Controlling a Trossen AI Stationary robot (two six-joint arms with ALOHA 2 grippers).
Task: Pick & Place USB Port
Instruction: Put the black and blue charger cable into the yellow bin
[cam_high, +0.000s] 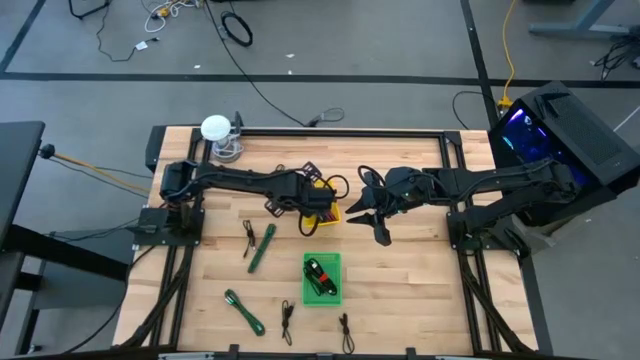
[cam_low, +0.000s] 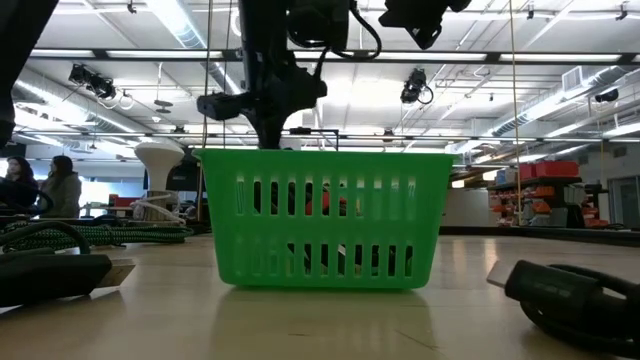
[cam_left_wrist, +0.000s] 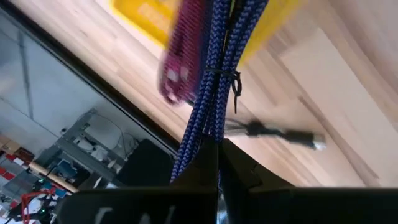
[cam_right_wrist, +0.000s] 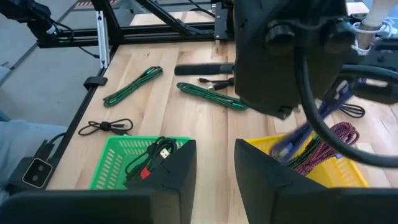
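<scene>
a bundled blue cable (cam_left_wrist: 208, 93) is pinched between the closed fingers of the left gripper (cam_left_wrist: 217, 163) above the yellow tray (cam_high: 330, 207), where a red braided cable (cam_right_wrist: 326, 146) lies. the right gripper (cam_right_wrist: 214, 163) is held empty beside the tray, its jaws partly apart. a green basket (cam_high: 322, 277) with a black cable is seen nearer the table's front.

Bright overhead ceiling lights (cam_low: 190, 25), glare in low view, blue cable (cam_left_wrist: 211, 81) blurred close-up, soft shadows
</scene>
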